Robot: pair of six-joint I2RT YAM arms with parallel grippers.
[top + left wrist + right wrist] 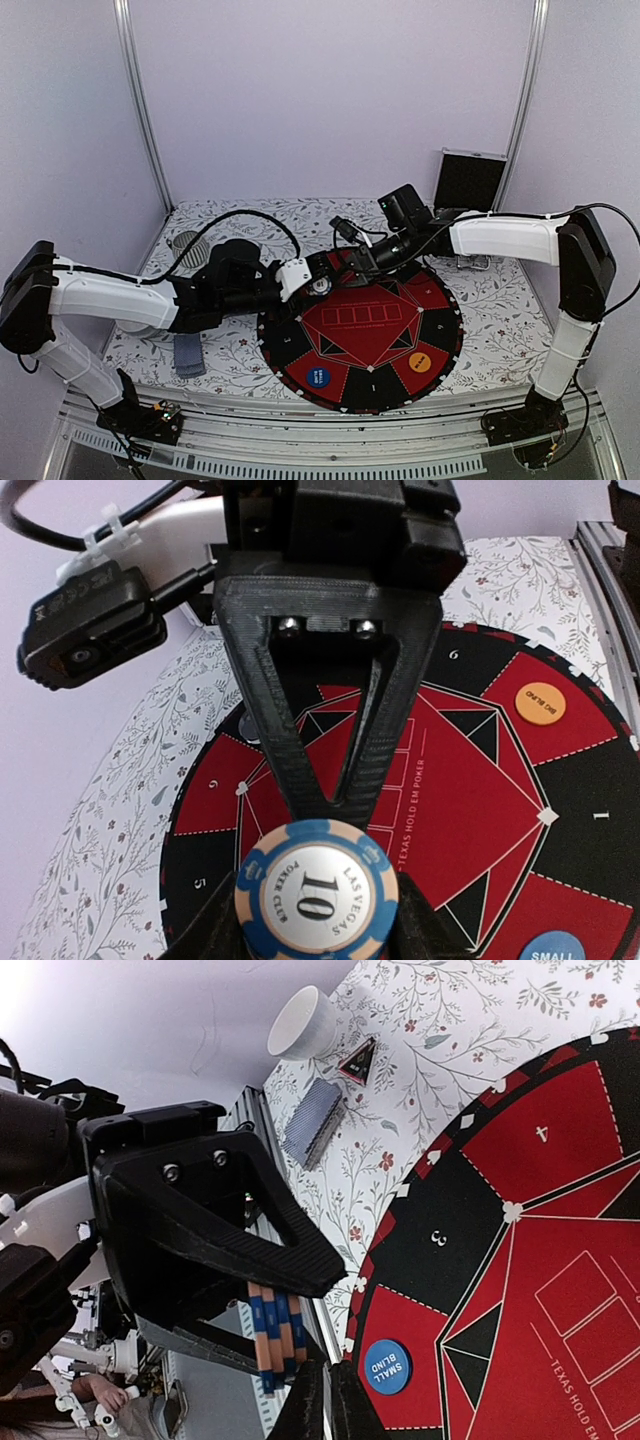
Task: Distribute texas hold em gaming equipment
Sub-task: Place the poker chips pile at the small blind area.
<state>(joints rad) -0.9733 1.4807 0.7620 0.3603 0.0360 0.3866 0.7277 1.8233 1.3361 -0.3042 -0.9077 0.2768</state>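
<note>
Meanwhile, a stack of poker chips [316, 890] hangs over the far-left edge of the poker mat [440, 330].
Left jaws pinch the stack; right jaws, pressed together with nothing visible between them, sit at its rim, and a nudge could scatter chips across the desk [500, 310].

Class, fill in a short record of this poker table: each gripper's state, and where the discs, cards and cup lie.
left gripper: shut on stacked poker chips, above the mat's far-left edge
right gripper: shut, tip pointing at top chip; contact unclear
blue disc: on mat, near-left
orange disc: on mat, near-right
cards: on table, left of mat
cup: on table, beyond cards
</note>
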